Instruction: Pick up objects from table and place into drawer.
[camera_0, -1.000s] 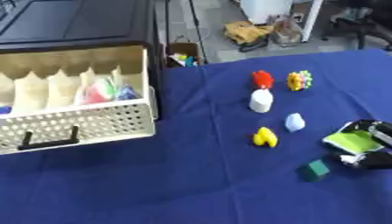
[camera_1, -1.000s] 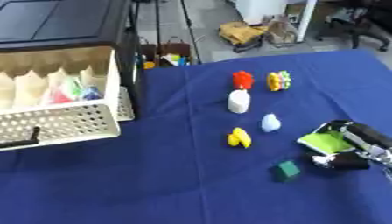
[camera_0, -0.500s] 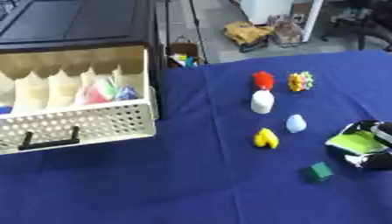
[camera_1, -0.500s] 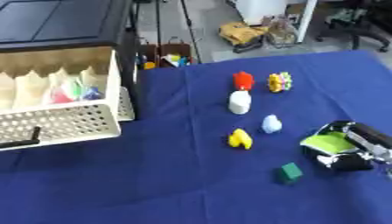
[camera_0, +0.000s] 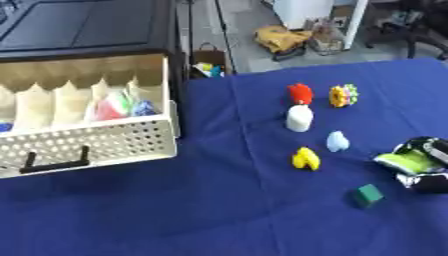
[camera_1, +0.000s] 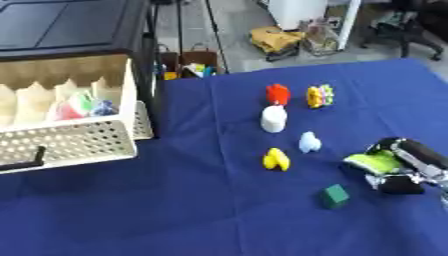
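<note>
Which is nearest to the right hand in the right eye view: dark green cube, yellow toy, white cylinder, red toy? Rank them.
From the right hand, at the table's right edge:
1. Dark green cube, just left of the hand and nearer the camera.
2. Yellow toy, further left, mid-table.
3. White cylinder, further left and back.
4. Red toy, behind the cylinder.

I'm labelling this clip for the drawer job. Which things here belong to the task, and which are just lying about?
Part of the job:
open drawer
red piece
yellow-green piece
white cylinder
pale blue piece
yellow piece
green block
right hand, curled round something lime green

Lying about:
bags on the floor beyond the table
</note>
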